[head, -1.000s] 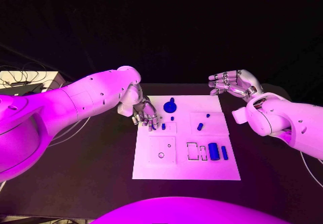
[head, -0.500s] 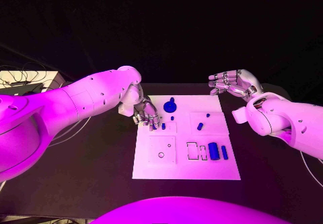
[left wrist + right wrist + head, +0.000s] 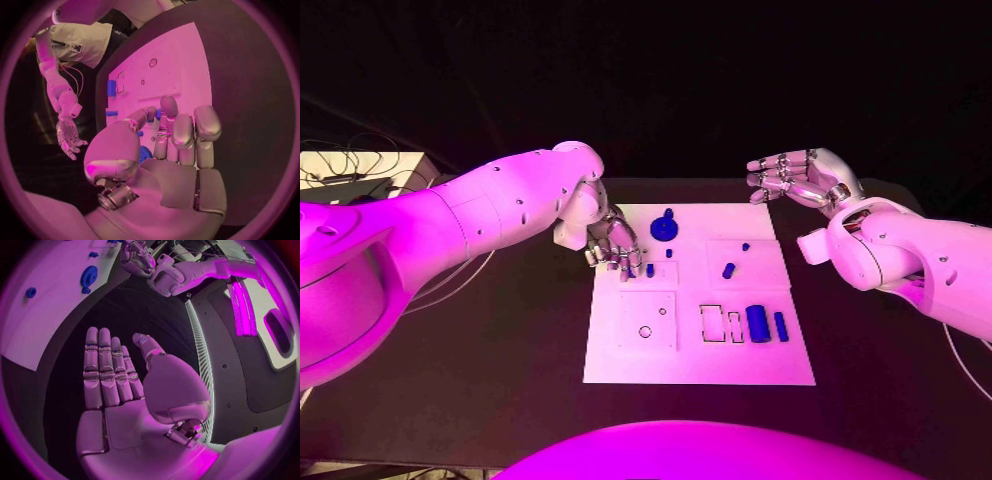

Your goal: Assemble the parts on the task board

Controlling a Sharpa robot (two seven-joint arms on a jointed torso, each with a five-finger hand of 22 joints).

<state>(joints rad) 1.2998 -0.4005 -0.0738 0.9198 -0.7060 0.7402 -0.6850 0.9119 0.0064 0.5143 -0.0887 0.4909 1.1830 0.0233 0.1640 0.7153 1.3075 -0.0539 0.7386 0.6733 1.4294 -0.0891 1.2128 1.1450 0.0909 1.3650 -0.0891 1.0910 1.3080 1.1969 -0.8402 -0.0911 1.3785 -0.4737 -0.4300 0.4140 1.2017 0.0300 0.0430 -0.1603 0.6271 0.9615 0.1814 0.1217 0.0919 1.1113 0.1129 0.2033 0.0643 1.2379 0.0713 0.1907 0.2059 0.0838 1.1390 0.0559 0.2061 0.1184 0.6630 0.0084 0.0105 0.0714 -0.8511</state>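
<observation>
Unmoved, left hand [image 3: 612,245] touches flat task board [image 3: 689,360].

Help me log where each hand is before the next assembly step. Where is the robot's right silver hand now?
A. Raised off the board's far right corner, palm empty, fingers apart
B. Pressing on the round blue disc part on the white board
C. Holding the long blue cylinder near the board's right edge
A: the right silver hand hangs beyond the white task board, holding nothing, its fingers spread over the black table.
</observation>
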